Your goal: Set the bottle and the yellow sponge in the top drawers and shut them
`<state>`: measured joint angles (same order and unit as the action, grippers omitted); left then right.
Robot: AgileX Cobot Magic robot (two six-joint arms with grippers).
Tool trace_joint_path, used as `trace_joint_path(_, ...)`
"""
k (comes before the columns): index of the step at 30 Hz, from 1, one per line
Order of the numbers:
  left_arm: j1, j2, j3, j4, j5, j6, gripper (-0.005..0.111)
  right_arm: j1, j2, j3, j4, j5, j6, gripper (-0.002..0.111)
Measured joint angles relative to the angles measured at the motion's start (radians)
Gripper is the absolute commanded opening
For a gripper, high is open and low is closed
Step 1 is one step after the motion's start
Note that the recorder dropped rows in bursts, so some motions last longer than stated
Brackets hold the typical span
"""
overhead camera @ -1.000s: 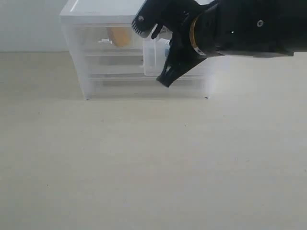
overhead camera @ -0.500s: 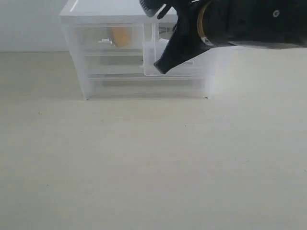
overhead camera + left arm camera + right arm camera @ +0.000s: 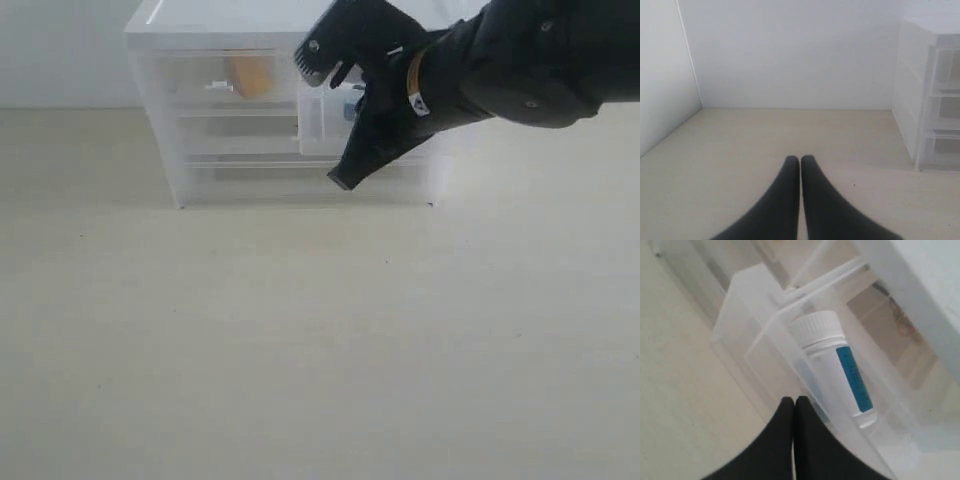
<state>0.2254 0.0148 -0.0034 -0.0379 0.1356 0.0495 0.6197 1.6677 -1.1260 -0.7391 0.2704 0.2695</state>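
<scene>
The yellow sponge point(image 3: 248, 75) shows through the front of the left top drawer point(image 3: 200, 82), which sits pushed in. The right top drawer point(image 3: 318, 132) is pulled out towards the front. The bottle point(image 3: 837, 367) lies on its side inside it, white cap towards the drawer's left end, teal label up. My right gripper point(image 3: 794, 401) is shut and empty, its tips right beside the drawer's front wall point(image 3: 747, 315), touching or nearly so. In the exterior view the right gripper point(image 3: 340, 180) points down in front of that drawer. My left gripper point(image 3: 800, 159) is shut on nothing above bare table.
The white cabinet point(image 3: 160, 120) stands at the back of the beige table point(image 3: 300, 330), with full-width drawers below the top pair. The cabinet point(image 3: 912, 95) stands well off to one side of the left gripper. White walls close off the back and the left.
The right arm rose in front of the cabinet, then came back down; its shut tip now hangs low before the open right drawer. That drawer stays pulled out.
</scene>
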Motion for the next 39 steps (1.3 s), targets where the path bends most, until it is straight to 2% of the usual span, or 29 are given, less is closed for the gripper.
trace_joint_path(6,0.000,0.000,0.000,0.000,0.000,0.000,0.004,-0.081,0.006,-0.002,-0.004,-0.136,0.002,0.000)
trace_joint_path(11,0.000,0.000,0.000,0.000,0.000,0.000,0.004,-0.128,0.052,-0.060,-0.004,-0.153,0.002,0.000)
trace_joint_path(19,0.000,0.000,0.000,0.000,0.000,0.000,0.004,-0.136,0.182,-0.209,0.006,-0.142,0.042,0.000)
trace_joint_path(26,0.000,0.000,0.000,0.000,0.000,0.000,0.004,-0.131,0.173,-0.219,0.037,-0.083,0.184,0.000)
trace_joint_path(30,0.000,0.000,0.000,0.000,0.000,0.000,0.004,-0.153,0.050,-0.080,0.043,-0.123,0.259,0.000)
trace_joint_path(34,0.000,0.000,0.000,0.000,0.000,0.000,0.004,-0.154,-0.171,0.175,0.051,-0.270,0.366,0.000)
trace_joint_path(39,0.000,0.000,0.000,0.000,0.000,0.000,0.004,-0.154,-0.457,0.477,0.108,-0.439,0.395,0.000)
